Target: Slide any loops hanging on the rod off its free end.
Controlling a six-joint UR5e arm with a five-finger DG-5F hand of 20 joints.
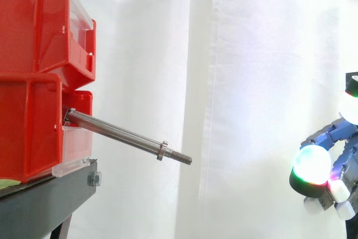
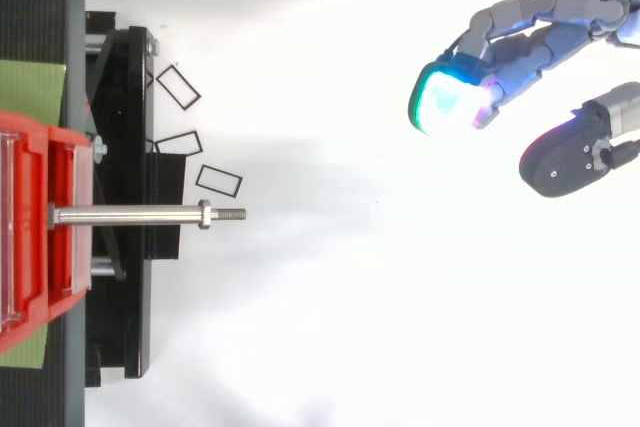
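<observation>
Two stacked red bins (image 1: 33,71) sit far across from the hand (image 2: 540,27); their insides are hidden. The lower one anchors the rod (image 1: 117,131). A black stand (image 1: 45,200) carries both. The rod slopes down toward the hand, probably so loops slip off, yet it is bare. The hand hovers well apart, fingers loosely spread, holding nothing.

Tilted rod (image 1: 126,135) on red bins (image 1: 33,127), hand (image 1: 342,158) well apart.
</observation>
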